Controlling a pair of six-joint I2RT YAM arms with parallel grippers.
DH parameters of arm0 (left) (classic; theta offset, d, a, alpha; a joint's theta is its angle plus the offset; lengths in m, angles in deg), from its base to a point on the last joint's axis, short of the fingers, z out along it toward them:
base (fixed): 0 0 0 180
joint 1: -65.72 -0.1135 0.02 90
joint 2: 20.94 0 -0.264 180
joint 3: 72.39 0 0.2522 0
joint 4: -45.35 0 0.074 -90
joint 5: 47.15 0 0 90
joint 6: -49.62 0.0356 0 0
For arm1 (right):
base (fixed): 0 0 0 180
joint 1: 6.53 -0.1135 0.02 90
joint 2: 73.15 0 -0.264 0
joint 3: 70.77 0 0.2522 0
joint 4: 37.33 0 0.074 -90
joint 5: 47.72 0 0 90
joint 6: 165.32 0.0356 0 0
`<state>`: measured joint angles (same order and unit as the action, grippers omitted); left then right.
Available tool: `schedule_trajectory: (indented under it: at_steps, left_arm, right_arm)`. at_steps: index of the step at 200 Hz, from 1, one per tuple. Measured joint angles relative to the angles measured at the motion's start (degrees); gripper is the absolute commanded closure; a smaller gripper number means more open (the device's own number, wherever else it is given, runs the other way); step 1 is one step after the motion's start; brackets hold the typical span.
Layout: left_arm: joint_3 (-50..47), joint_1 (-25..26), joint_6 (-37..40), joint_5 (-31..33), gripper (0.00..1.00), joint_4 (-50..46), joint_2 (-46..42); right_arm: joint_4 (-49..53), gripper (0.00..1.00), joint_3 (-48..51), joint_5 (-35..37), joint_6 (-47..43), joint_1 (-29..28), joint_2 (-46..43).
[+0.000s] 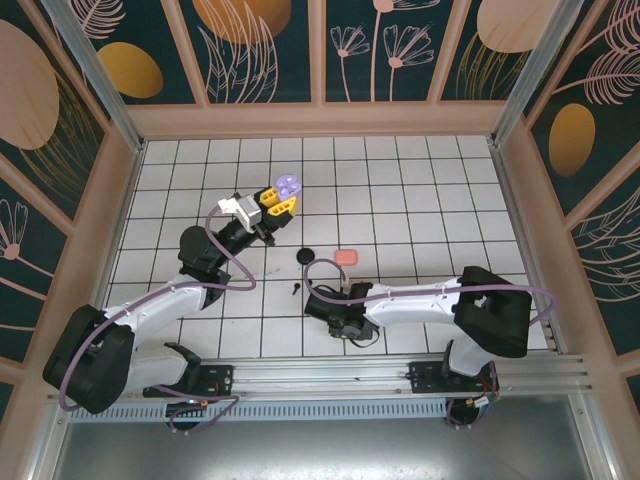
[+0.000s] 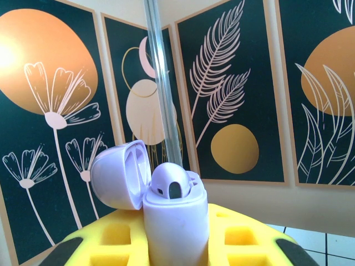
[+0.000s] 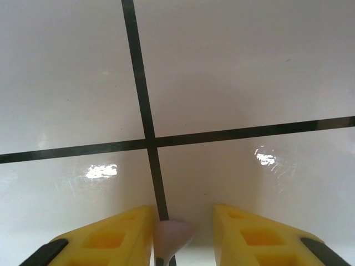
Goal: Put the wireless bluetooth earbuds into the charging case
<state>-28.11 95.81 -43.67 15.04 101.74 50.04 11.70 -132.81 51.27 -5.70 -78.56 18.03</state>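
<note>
My left gripper (image 1: 281, 203) is raised over the back left of the table and shut on the lilac charging case (image 1: 288, 186). In the left wrist view the case (image 2: 176, 227) stands upright between the yellow fingers (image 2: 244, 233), its lid (image 2: 119, 174) swung open to the left. One lilac earbud (image 2: 172, 185) sits in it. My right gripper (image 1: 342, 325) points down at the tiles near the front. Its jaws (image 3: 180, 209) are open around a lilac earbud (image 3: 173, 233), which rests against the left finger with a gap to the right one.
A black case (image 1: 306, 256) and a salmon-pink case (image 1: 347, 256) lie side by side mid-table, between the two grippers. A small black earbud (image 1: 297, 289) lies on the tiles just in front of the black case. Walls enclose the white grid floor.
</note>
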Motion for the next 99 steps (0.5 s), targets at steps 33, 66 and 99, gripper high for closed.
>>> schedule_trajectory:
  at_steps: [33,66,99]
  left_arm:
    - [0.0,0.0,0.0,0.0,1.0,0.3,0.1]
    - [0.0,0.0,-0.2,0.0,1.0,0.3,0.3]
    - [0.0,0.0,-0.4,0.0,1.0,0.3,0.4]
  right_arm:
    - [0.1,0.67,0.0,0.2,0.2,-0.4,0.0]
    - [0.2,0.71,0.0,0.7,0.2,-0.8,0.0]
    - [0.2,0.76,0.0,0.7,0.4,-0.8,0.0]
